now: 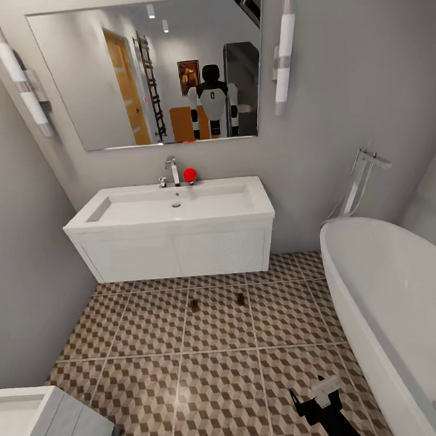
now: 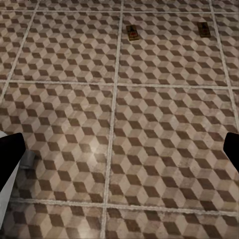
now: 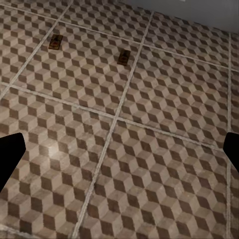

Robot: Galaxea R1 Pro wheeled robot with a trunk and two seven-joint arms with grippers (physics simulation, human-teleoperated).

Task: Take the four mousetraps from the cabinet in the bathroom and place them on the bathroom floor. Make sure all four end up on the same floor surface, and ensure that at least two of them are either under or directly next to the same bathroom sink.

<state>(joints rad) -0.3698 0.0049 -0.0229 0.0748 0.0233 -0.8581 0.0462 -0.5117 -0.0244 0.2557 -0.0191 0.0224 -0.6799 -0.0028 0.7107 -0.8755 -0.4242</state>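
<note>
I have two mousetraps on the bathroom floor, one left of the other, both lying on the tiles just in front of the sink and near its vanity box. Each seems to run its long axis toward the vanity, though they are small here. My right gripper hangs low over the tiles beside the bathtub, with its dark fingers spread wide at the edges of its wrist view and nothing between them; the left gripper looks just as wide and empty. The traps lie ahead of both claws, well apart from them. By my reckoning two remain to fetch, so the cabinet is next
</note>
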